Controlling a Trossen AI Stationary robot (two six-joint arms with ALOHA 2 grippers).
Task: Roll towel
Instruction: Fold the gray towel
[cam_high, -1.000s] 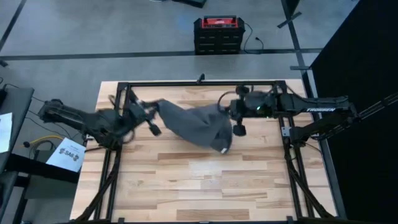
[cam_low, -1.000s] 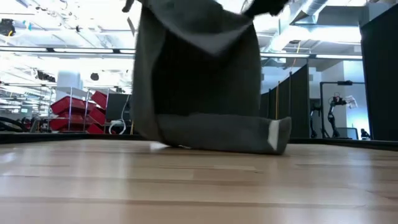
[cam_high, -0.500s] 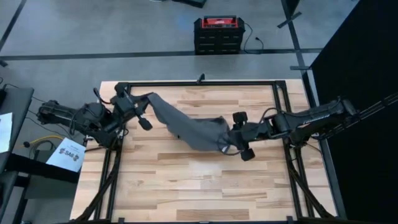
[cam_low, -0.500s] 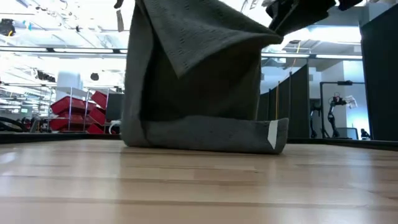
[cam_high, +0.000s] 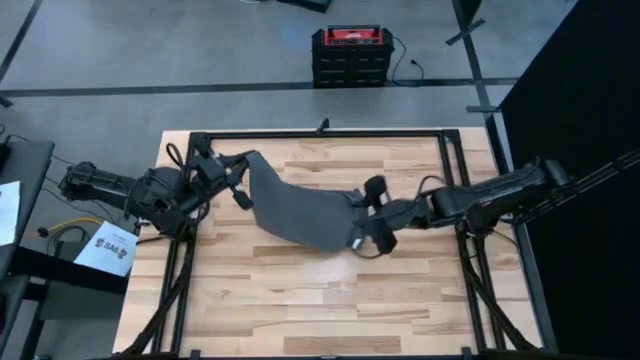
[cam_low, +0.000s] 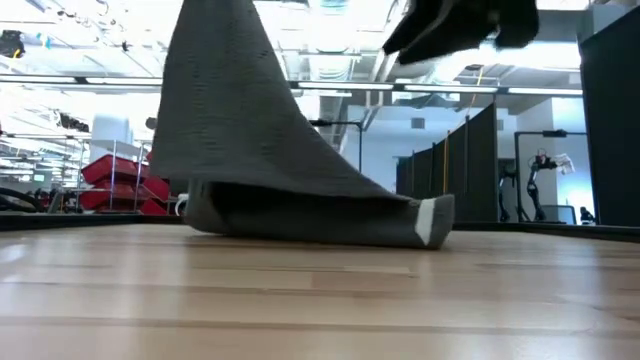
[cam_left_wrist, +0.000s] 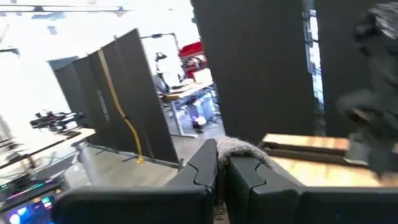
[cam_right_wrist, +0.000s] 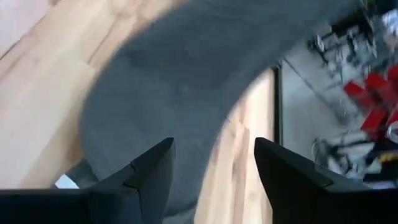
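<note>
Grey towel (cam_high: 300, 212) in pinched left hand (cam_left_wrist: 221, 163).

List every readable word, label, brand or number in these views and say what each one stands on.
"SAIL" (likely; small): white sheet beside the table's left edge, high view.
Lettering on the right arm: too blurred to read.
Label on the red-and-black case beyond the table: too small to read.
White tag on the towel: no text legible.

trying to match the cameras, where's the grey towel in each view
High view: the towel stretches across the table's middle between the left gripper and the right gripper.
Low view: centre, a raised sheet over a fold on the table.
Left wrist view: a tuft pinched between the fingers.
Right wrist view: fills the middle.
Shared landmark: the wooden tabletop.
</note>
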